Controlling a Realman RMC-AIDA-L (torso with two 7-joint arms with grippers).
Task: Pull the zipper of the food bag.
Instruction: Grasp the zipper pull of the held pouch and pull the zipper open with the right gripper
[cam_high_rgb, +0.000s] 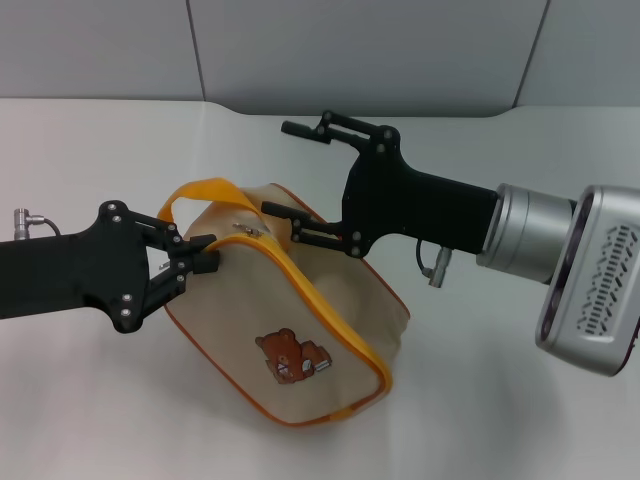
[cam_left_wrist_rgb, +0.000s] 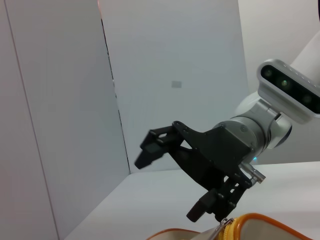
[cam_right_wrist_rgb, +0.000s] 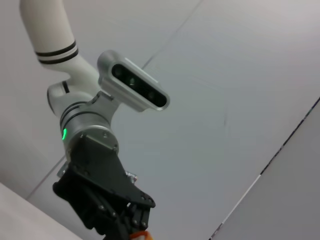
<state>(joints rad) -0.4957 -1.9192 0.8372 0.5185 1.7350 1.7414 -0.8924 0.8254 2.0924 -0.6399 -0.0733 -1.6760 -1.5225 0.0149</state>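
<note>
Now I am pinching my left gripper fingers closed on the zipper at the food bag's ten o'clock corner, my right gripper spread wide and bracing nothing yet, so I should be closing my right gripper on the bag to brace it.

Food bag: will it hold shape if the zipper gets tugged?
Probably not: the food bag looks like soft fabric, tilted and sagging. It would likely slide or lift; the left hand sits at the zipper, the right hand is open.

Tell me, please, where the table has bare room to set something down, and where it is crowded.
The table lies bare in front of the food bag under the right arm, and along the back wall behind the left gripper. It is crowded at the bag's top: the left gripper is shut at the orange seam by the zipper, and the open right gripper straddles its rear edge.
</note>
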